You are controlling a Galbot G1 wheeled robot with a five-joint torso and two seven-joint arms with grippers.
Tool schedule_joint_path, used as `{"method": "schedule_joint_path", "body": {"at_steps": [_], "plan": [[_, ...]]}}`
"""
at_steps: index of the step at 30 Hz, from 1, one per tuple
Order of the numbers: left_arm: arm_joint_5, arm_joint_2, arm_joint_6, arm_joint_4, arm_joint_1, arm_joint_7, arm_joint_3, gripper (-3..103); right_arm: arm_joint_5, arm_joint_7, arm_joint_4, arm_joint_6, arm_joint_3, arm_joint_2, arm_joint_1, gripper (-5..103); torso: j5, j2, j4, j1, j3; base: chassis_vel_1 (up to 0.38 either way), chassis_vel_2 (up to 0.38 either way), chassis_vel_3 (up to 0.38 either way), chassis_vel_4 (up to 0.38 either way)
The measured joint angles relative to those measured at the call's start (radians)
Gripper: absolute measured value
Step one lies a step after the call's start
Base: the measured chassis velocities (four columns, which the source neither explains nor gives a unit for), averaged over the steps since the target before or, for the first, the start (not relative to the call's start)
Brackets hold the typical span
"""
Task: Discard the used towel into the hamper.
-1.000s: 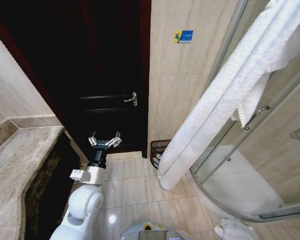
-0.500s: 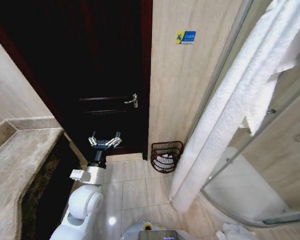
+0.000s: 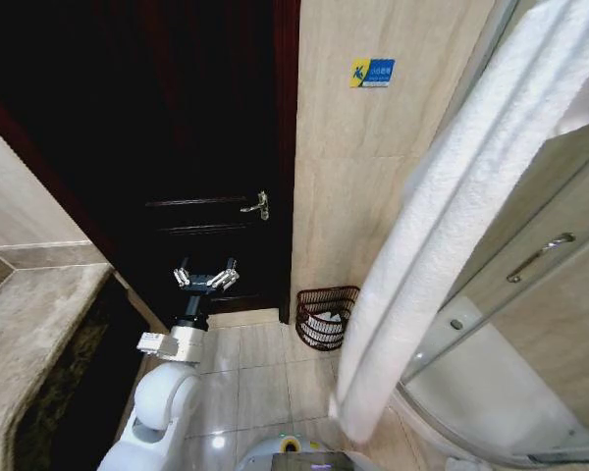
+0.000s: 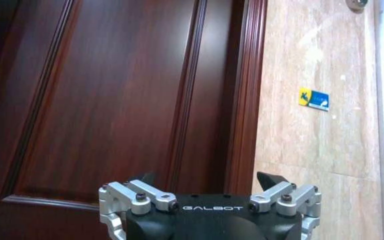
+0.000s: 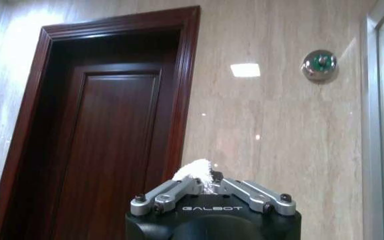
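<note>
Beside hamper [image 3: 326, 316], towel [image 3: 442, 226], bare floor [image 3: 260, 363].

**Bathroom surroundings**

A dark reddish-brown wooden door [image 3: 191, 147] fills the middle of the head view, with a metal lever handle [image 3: 256, 205] near its right edge and a matching frame [image 3: 286, 147] beside it. To its right stands a beige stone-tiled wall [image 3: 363, 196] carrying a small blue and yellow sticker [image 3: 372, 73]. A round metal fitting [image 5: 319, 65] sits high on that wall. At right is a curved glass shower enclosure [image 3: 530, 324] with a bar handle [image 3: 540, 257]. A speckled stone counter [image 3: 29, 343] lies at left, above pale floor tiles [image 3: 260, 368]
</note>
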Motion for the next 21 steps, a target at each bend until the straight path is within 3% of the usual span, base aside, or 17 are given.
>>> {"method": "schedule_joint_path", "body": {"at_steps": [5,21], "plan": [[0.000,0.000,0.000,0.000,0.000,0.000,0.000,100,0.001,0.006,-0.043,-0.005,0.003,-0.060,0.011,2,0.0001,0.000,-0.0001,0.000,0.000,0.010,-0.010,-0.009,0.011],[0.000,0.000,0.000,0.000,0.000,0.000,0.000,100,-0.006,0.024,-0.410,-0.043,-0.044,-0.420,0.093,2,0.0000,0.000,-0.0001,0.001,0.000,0.000,0.000,0.000,0.000]]}}
